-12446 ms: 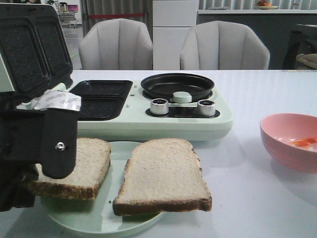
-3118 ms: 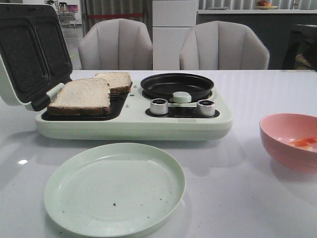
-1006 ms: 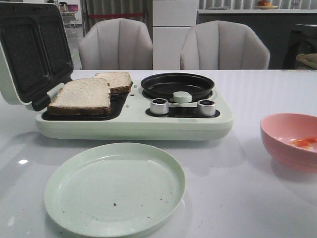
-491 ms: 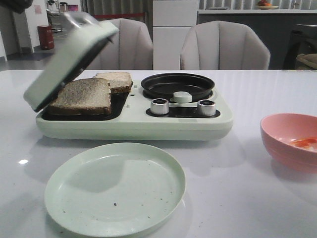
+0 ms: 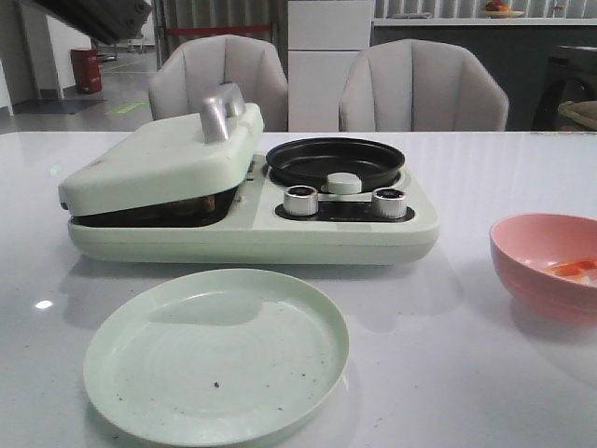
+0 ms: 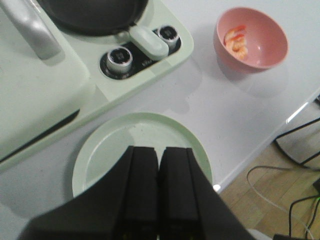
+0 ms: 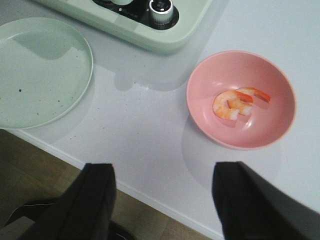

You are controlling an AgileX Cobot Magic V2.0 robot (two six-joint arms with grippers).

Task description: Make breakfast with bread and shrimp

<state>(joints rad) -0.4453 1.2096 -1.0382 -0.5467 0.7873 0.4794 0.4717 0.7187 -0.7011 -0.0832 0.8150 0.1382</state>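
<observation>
The sandwich-press lid [image 5: 159, 159] lay down over the bread, hiding it, presumably for toasting. The left gripper [image 6: 159, 190] hung clenched and empty; the right gripper [image 7: 162, 195] gaped, empty, at lower frame below the pink bowl [image 7: 272, 135] holding the shrimp [image 7: 235, 104], seemingly ready to fetch it.

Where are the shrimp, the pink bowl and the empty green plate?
shrimp [image 7: 235, 104]: right wrist view, on its curled body.
pink bowl [image 7: 272, 135]: right wrist view, on its inner wall.
green plate [image 5: 216, 350]: front view, on its bare middle.

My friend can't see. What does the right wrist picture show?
A pink bowl with a curled orange shrimp inside sits on a white table. A pale green plate lies beside it, and the right gripper is wide open, holding nothing.
</observation>
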